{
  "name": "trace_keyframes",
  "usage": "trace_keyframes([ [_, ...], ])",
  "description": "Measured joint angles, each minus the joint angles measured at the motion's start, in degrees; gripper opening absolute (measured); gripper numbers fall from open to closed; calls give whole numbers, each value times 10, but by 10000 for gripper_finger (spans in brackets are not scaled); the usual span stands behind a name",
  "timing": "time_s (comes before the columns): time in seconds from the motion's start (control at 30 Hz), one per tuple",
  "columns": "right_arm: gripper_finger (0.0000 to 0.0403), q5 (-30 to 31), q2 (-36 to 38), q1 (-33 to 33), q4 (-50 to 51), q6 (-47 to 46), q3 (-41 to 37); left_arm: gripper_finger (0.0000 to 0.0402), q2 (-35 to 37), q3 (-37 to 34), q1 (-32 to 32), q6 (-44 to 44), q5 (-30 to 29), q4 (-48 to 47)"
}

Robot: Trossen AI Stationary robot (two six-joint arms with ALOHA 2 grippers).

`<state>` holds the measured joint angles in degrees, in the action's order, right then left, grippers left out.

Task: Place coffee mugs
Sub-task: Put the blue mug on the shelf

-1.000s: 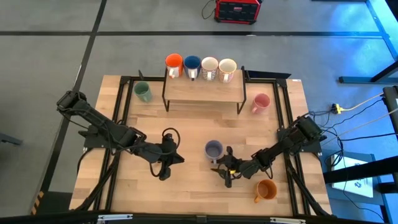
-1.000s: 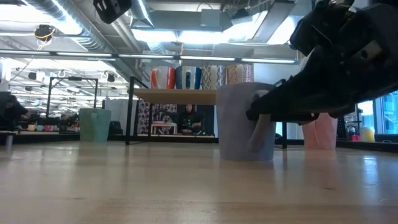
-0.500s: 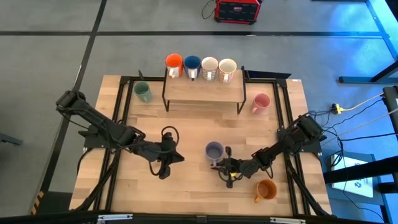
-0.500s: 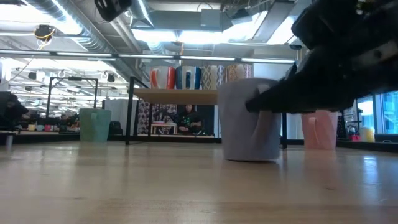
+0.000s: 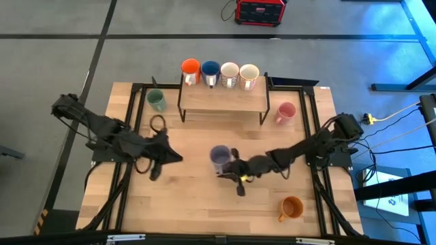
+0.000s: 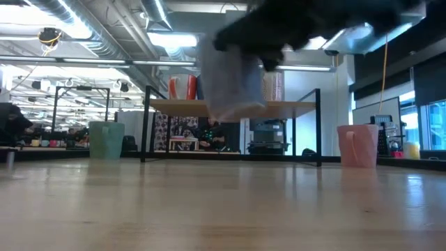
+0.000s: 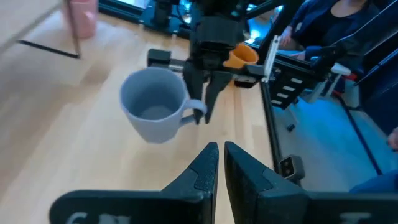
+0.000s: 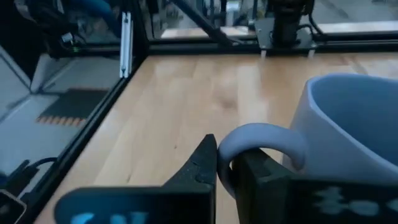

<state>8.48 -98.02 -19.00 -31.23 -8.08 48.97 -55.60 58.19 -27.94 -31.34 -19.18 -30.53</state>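
My right gripper is shut on a lavender mug, which hangs in the air over the table's middle; the low view shows the mug well above the wood. My left gripper is shut and empty to the mug's left, its fingers pointing toward it. Several mugs stand on top of the shelf: orange-red, dark blue and two white ones. On the table stand a green mug, a pink one and an amber one. My right gripper pinches the mug's loop handle between its two fingers, one finger inside the loop and one outside. The fingers come about level from the table's right side. The mug is lifted clear of the table, roughly upright with its mouth up.
The black-framed shelf stands at the table's far middle, with open wood below and in front of it. Black frame rails run along the table's left and right sides. A person sits in the room beyond the table.
My right gripper has shut on the lavender mug's handle, lifted the mug off the table and carried it toward the left and slightly toward the far edge. My left gripper has drawn back toward the table's left edge, still shut.
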Motion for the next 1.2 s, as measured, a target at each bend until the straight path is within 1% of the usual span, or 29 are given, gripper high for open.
trace_keyframes([
  [0.1,7,-23,0,38,104,31,78,20,42,0,0,0,-22,-54],
  [0.17,7,-30,-1,66,144,48,122,20,71,0,0,3,-30,-93],
  [0.23,7,-45,-2,95,153,57,157,20,99,0,1,10,-43,-126],
  [0.3,7,-62,-2,121,152,59,188,20,121,0,1,21,-75,-152],
  [0.4,7,-84,-11,158,145,81,228,20,144,0,1,41,-130,-167],
  [0.5,7,-115,-31,194,154,96,260,20,156,0,1,65,-162,-172],
  [0.63,7,-138,-67,236,153,103,305,20,160,0,1,92,-176,-172],
  [0.9,7,-187,-147,300,151,115,382,20,159,0,1,94,-178,-174],
  [1.03,7,-200,-178,317,148,116,402,20,159,0,1,94,-187,-174],
  [1.2,7,-212,-200,322,148,114,408,21,159,0,1,94,-189,-174],
])
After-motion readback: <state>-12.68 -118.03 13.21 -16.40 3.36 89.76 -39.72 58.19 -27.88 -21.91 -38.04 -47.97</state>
